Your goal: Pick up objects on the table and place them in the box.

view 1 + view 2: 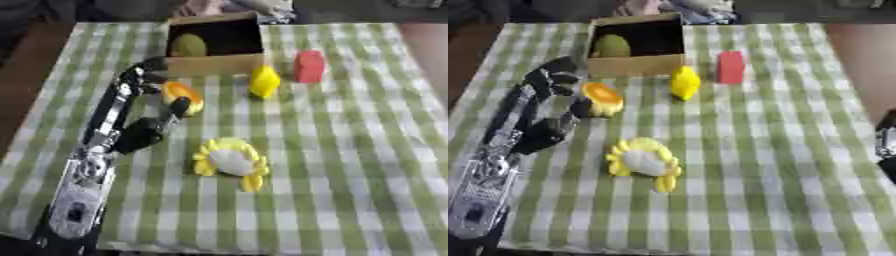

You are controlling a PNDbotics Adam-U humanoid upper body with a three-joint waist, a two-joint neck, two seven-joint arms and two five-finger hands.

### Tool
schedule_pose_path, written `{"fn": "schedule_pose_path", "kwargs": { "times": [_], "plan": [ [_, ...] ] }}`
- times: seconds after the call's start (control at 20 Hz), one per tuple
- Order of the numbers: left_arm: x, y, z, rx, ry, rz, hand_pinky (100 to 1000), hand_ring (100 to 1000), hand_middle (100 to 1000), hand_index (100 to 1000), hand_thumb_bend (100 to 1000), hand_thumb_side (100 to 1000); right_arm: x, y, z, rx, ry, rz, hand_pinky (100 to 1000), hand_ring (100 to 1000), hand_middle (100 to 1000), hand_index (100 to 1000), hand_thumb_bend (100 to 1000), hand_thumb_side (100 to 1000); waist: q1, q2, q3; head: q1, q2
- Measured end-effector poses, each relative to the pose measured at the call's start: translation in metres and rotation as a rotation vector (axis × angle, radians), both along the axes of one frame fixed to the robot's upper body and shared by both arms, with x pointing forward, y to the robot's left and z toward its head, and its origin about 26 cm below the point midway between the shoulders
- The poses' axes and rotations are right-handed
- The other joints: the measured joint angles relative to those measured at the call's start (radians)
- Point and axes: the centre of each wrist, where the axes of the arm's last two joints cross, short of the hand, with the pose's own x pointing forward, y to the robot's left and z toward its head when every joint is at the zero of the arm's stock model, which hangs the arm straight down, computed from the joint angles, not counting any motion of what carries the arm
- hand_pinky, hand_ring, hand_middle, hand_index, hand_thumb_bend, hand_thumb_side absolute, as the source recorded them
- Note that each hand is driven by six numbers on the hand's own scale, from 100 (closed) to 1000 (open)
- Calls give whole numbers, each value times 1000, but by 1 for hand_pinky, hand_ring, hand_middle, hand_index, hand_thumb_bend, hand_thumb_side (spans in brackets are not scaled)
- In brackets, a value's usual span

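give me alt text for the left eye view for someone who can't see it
The left robot hand hovers open beside an orange object on a green checked table, near a cardboard box holding a green item. Yellow, red and yellow-white objects lie nearby.

Worktop [350, 165] covered by a green-and-white checked cloth [367, 125], lying flat and reaching the near edge. Brown worktop [17, 75] shows past the cloth at 9 o'clock and at 3 o'clock. Blurred pale items [684, 7] lie beyond the far edge at 12 o'clock; unidentifiable.
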Motion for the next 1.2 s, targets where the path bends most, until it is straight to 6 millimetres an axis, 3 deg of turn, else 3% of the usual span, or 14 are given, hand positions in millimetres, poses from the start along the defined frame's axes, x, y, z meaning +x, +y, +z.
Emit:
{"fn": "schedule_pose_path", "kwargs": {
  "times": [0.25, 0.3, 0.35, 0.7, 0.95, 1.2],
  "plan": [
    [-1, 6, 1, 22, -8, 11, 724, 780, 796, 918, 501, 581, 0, 0, 0, -1, 1, 1, 600, 655, 629, 832, 100, 436, 0, -1, -1, 4, 0],
    [-2, 8, 1, 34, -7, 14, 724, 776, 771, 900, 478, 620, 0, 0, 0, -1, 2, 1, 600, 655, 629, 832, 100, 445, 0, -1, -2, 4, 0],
    [-2, 10, 1, 48, -8, 16, 724, 774, 754, 890, 500, 575, 0, 1, 0, -2, 2, 3, 600, 654, 629, 832, 100, 437, 0, -2, -4, 5, 0],
    [-7, 38, 9, 257, -14, 40, 741, 773, 761, 890, 498, 508, 0, 1, 0, -5, 6, 6, 600, 655, 629, 832, 100, 434, 0, -3, -13, 7, 0],
    [-9, 63, 31, 541, -9, 25, 755, 770, 763, 882, 502, 426, 0, 0, 0, -12, 6, 5, 600, 655, 629, 832, 100, 433, 0, -3, -24, 9, -1],
    [-4, 73, 61, 790, 35, -29, 768, 769, 770, 884, 531, 362, 0, 0, 0, -14, 8, 8, 600, 655, 629, 832, 100, 431, 0, -7, -38, 13, -1]
  ]
}}
